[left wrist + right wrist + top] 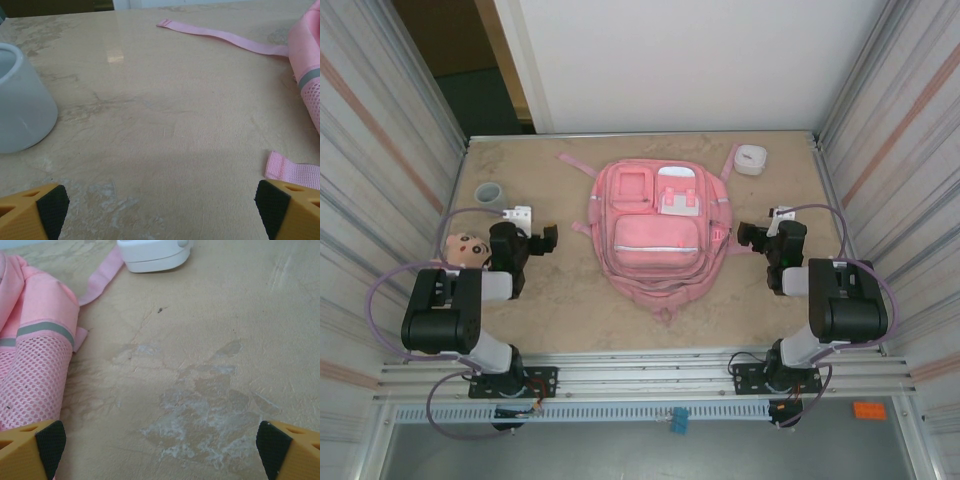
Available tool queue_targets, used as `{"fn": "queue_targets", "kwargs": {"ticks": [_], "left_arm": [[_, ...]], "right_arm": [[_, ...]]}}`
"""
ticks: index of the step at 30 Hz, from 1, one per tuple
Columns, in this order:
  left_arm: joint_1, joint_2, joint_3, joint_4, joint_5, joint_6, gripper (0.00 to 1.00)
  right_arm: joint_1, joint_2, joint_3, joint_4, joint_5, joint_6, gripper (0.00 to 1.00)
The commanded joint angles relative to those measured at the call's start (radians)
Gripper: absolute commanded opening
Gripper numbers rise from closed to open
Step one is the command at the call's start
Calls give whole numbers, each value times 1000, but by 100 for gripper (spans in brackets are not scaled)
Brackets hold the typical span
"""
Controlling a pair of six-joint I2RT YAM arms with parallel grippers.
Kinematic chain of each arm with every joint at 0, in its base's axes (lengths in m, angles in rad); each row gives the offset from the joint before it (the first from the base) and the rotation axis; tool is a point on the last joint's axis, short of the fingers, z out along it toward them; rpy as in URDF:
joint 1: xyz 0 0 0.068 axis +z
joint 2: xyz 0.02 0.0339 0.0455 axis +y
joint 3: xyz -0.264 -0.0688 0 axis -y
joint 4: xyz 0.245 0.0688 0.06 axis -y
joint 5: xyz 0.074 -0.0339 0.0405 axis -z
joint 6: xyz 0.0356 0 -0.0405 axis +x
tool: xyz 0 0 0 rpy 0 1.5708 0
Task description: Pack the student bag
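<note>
My left gripper (162,206) is released: its jaws stand wide apart with nothing between them. The black pads (52,205) on its orange fingers sit at the two lower corners of my wrist view, above the bare table (150,130). Ahead and to its left stands a pale grey cup (20,105), upright and apart from the fingers. Just beside the right-hand finger lies a short pink webbing end (295,172). Further ahead to the right, a long pink strap (225,36) runs flat across the table to the student bag (655,235). From above, this gripper points at the side of the bag nearest it, close but not touching. On the outer side of that arm's wrist, a pinkish-tan plush toy lies on the table.

My right gripper (162,442) is also slack and spread wide, holding nothing, over a scuffed whitish patch of tabletop. Beside its left finger is the bag's pink mesh side pocket (30,385), with a grey band above it; I cannot tell whether finger and mesh touch. Ahead and slightly left sits a white lidded container (155,255), with another pink strap running up beside it.

The bag lies flat in the middle of the table, between my two grippers, with its front pockets facing up.
</note>
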Motion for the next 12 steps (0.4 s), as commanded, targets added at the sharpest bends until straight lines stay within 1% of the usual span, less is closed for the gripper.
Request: {"fn": "queue_targets", "kwargs": {"ticks": [1,12], "left_arm": [[-2,-2,12,7,7,16,99],[8,-3,9,13,24,7,99]], "right_arm": [[6,-7,15,20,12,-30,99],[5,-6,16,20,11,-30,99]]}}
